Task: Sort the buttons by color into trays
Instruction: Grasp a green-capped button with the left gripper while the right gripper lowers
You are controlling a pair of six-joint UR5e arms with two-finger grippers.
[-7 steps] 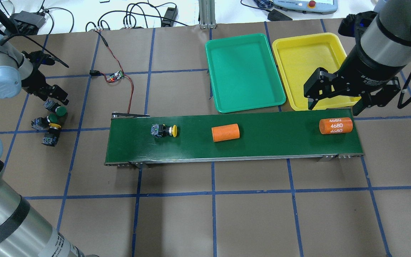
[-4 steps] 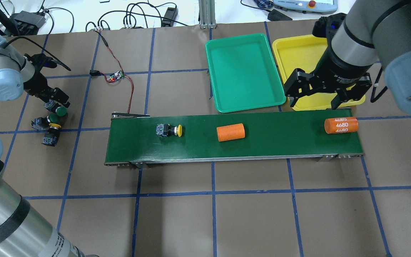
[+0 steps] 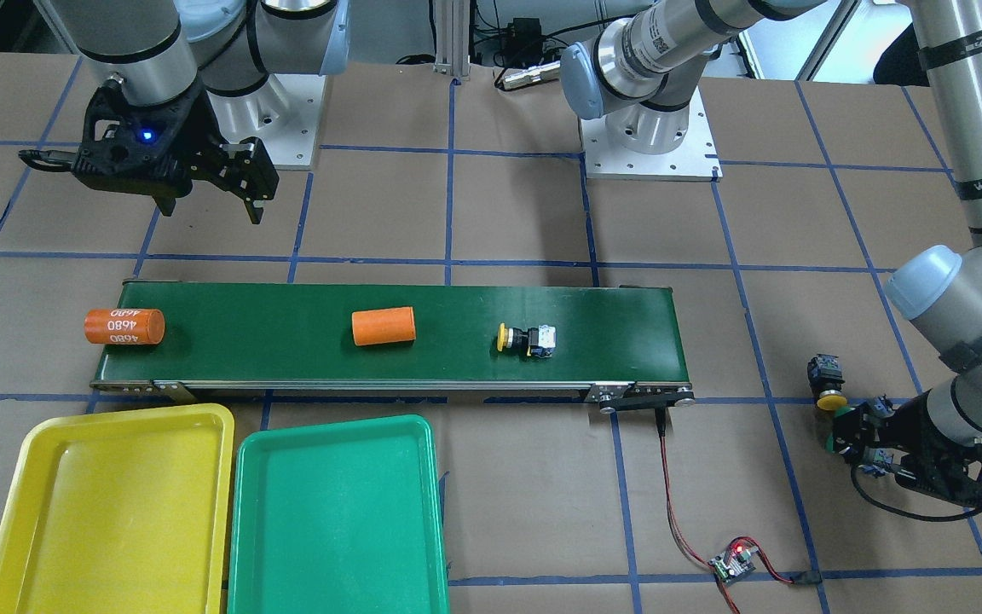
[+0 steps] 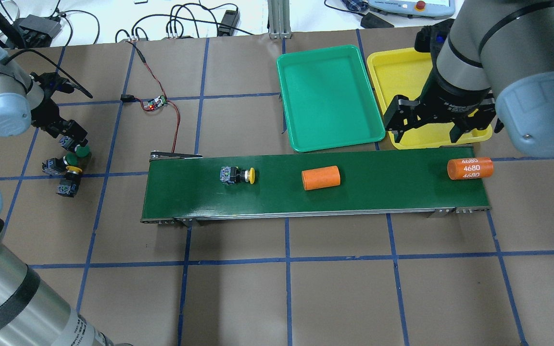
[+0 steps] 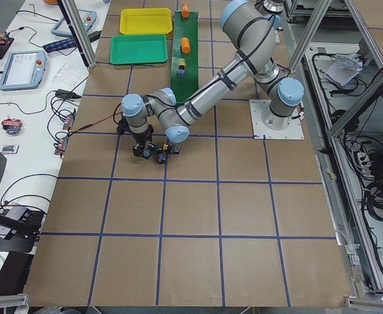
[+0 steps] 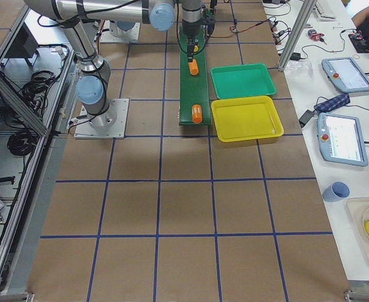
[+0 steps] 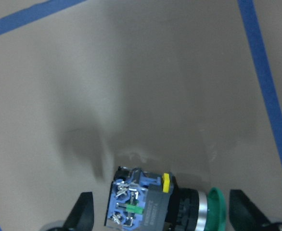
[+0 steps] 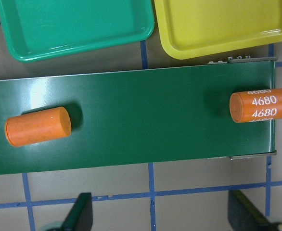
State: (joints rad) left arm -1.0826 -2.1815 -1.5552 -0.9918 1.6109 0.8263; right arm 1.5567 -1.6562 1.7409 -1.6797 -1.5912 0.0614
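Note:
One yellow button [image 4: 238,175] lies on its side on the green conveyor belt [image 4: 392,190], left of the middle. Off the belt's left end, three buttons cluster on the table: two green ones [image 4: 76,147] [image 4: 60,163] and a yellow one [image 4: 70,179]. My left gripper [image 4: 72,134] is open and straddles the far green button [image 7: 155,209], its fingers [image 7: 83,214] standing just clear on either side. My right gripper [image 4: 425,134] hangs open and empty high above the green belt. The green tray [image 4: 330,91] beside it is empty.
Two orange cylinders ride the belt, a plain one [image 4: 320,178] in the middle and one marked 4680 [image 4: 470,168] at the right end. A small circuit board [image 4: 156,103] with red wires lies behind the belt's left end.
The belt has carried the yellow button and both cylinders to the right. My right arm has swung left high above the green belt. The left gripper has barely moved.

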